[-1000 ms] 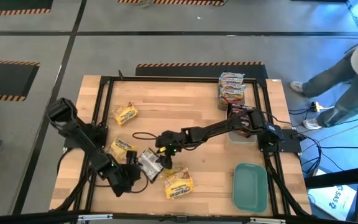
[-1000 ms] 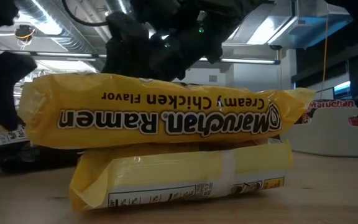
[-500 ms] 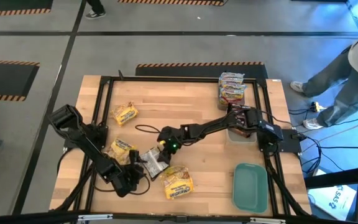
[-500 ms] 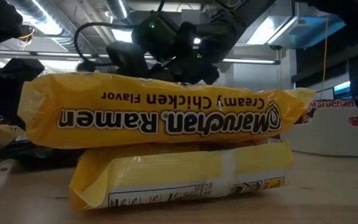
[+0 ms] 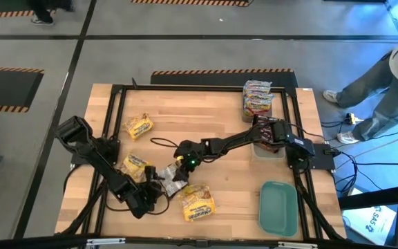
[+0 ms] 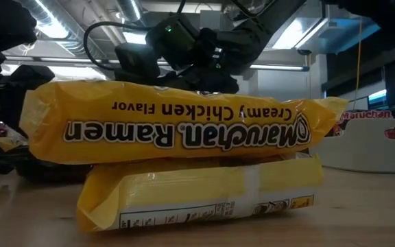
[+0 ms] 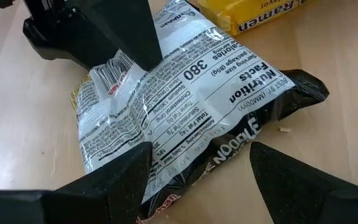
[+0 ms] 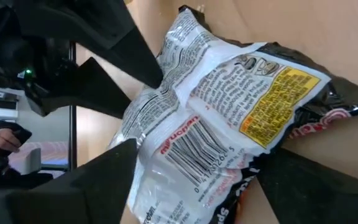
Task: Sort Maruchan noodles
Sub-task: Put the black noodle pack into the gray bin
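From above, we see both grippers meet at the dark packet (image 5: 170, 181), lying at the desk's (image 5: 206, 124) six o'clock. Left wrist: left gripper (image 7: 197, 168), jaws apart, straddles it. Right wrist: right gripper (image 8: 194, 171), jaws apart too. Closing both together could, we judge, tear the wrapper.

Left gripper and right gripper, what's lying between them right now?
A dark noodle packet with a silvery back lies between the left gripper and right gripper, both open around it. The high view and both wrist views show it.
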